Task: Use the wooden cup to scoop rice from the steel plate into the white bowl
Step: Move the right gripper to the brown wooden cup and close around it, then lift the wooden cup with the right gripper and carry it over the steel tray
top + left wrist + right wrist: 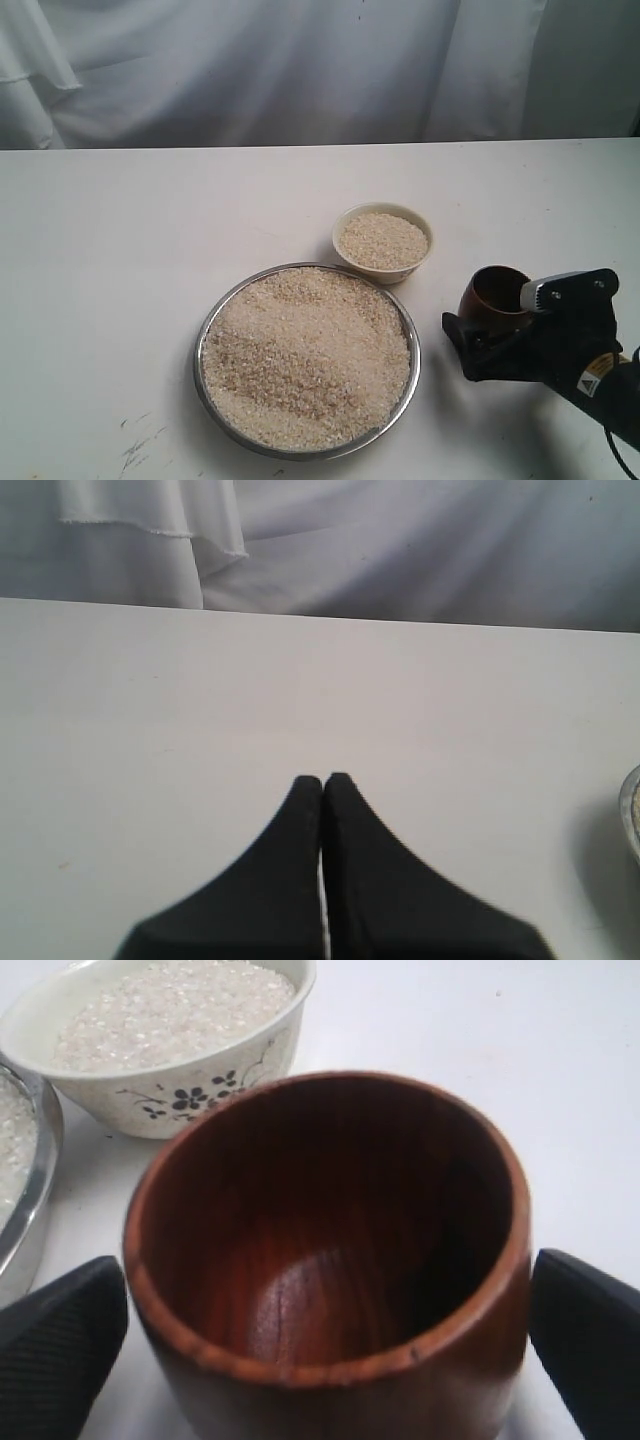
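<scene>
Your right gripper (330, 1360) stands spread wide with the wooden cup (330, 1260) between its fingers (60, 1350), one on each side of the cup wall. The pads lie just beside the wood, and no squeeze is evident, so treat the cup as straddled, not yet gripped.

The cup sits upright and empty on the table (120, 250), at the lower right of the exterior frame. That puts it on the working arm's side, clear of both vessels.

The white bowl (385, 272) stands up and to the left of the cup, right of centre and just beside the far rim of the steel plate (199, 355). The gap is short, likely to keep the tipping move brief. The bowl already holds rice nearly to the brim. The rice (305, 355) fills the plate at lower centre.

Your left gripper (322, 780) is closed, tips together, over bare table and holding nothing.
</scene>
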Controlling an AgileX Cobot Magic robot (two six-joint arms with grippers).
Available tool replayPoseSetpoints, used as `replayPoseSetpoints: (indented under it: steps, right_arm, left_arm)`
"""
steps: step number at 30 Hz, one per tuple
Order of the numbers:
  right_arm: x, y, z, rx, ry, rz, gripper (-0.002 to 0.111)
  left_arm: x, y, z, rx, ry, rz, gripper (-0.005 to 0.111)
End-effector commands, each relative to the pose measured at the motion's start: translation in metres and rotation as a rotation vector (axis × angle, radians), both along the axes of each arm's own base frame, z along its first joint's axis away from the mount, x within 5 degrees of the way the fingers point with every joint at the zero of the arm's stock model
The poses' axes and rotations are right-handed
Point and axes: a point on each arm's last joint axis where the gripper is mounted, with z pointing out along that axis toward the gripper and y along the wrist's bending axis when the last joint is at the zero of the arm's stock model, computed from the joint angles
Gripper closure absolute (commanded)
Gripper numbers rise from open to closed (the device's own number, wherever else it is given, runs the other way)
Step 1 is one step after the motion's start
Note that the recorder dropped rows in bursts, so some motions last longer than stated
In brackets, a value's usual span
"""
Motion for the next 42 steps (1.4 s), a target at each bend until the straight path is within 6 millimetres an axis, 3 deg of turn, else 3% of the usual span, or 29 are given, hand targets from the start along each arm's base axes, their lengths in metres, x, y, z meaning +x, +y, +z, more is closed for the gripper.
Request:
replayPoseSetpoints:
  steps: [1,25,28,34,39,42]
  right_arm:
    - [0.005,-0.001,0.002,0.007,-0.022,-0.012,0.003]
    - [-0.002,-0.003,0.000,-0.006,-0.002,-0.007,0.007]
    - [-0.003,-0.002,0.000,0.008,0.005,0.004,0.019]
    - [-0.002,-0.001,0.000,0.012,0.002,0.008,0.029]
    - [-0.003,0.001,0.000,0.015,0.004,0.035,0.064]
    - [-0.004,0.003,0.000,0.013,0.002,0.059,0.076]
  left_arm:
    - [0.000,0.000,0.000,0.001,-0.012,-0.002,0.107]
    - [0.000,0.000,0.000,0.001,-0.012,-0.002,0.107]
    - [0.000,0.000,0.000,0.001,-0.012,-0.002,0.107]
    - [0.000,0.000,0.000,0.001,-0.012,-0.002,0.107]
    - [0.000,0.000,0.000,0.001,-0.012,-0.002,0.107]
    - [0.000,0.000,0.000,0.001,-0.012,-0.002,0.107]
